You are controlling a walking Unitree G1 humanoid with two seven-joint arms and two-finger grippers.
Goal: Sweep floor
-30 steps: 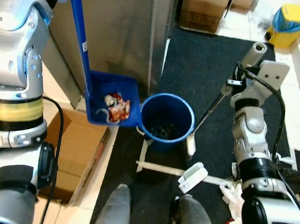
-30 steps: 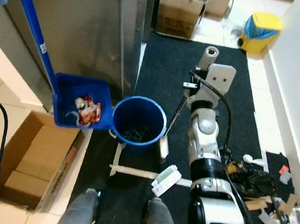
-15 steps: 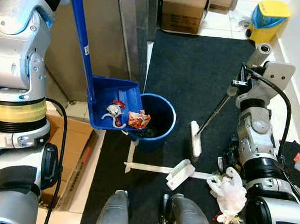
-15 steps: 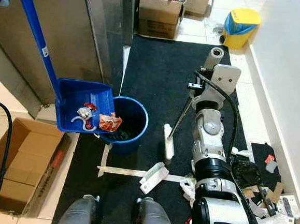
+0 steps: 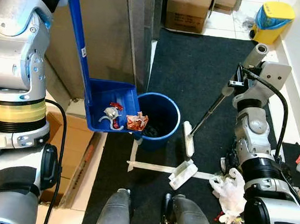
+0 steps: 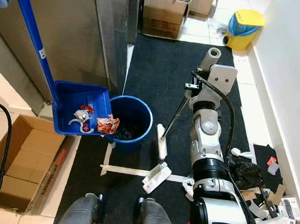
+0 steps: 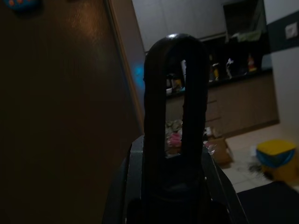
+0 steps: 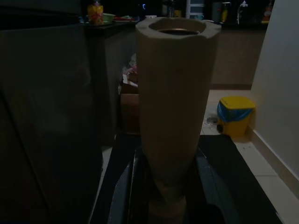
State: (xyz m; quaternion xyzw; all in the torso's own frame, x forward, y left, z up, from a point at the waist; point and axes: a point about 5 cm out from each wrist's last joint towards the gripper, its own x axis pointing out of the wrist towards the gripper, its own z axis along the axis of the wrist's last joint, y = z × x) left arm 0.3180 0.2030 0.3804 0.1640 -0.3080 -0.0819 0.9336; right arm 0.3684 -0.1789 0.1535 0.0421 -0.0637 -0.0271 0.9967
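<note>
The left gripper [image 7: 175, 126], clenched on the dustpan [image 5: 106, 106] handle, is tipping scraps [image 5: 137, 122] toward the bin [image 5: 158, 122] below; tilt steeper, lip over the rim. The right gripper [image 8: 175, 186] is gripping the broom [image 5: 205, 119].

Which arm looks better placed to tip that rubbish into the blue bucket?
The left. Its arm holds the blue dustpan by the long handle, its open edge already at the rim of the blue bucket, with scraps near the lip. The right arm holds the broom, set on the mat to the right of the bucket.
</note>
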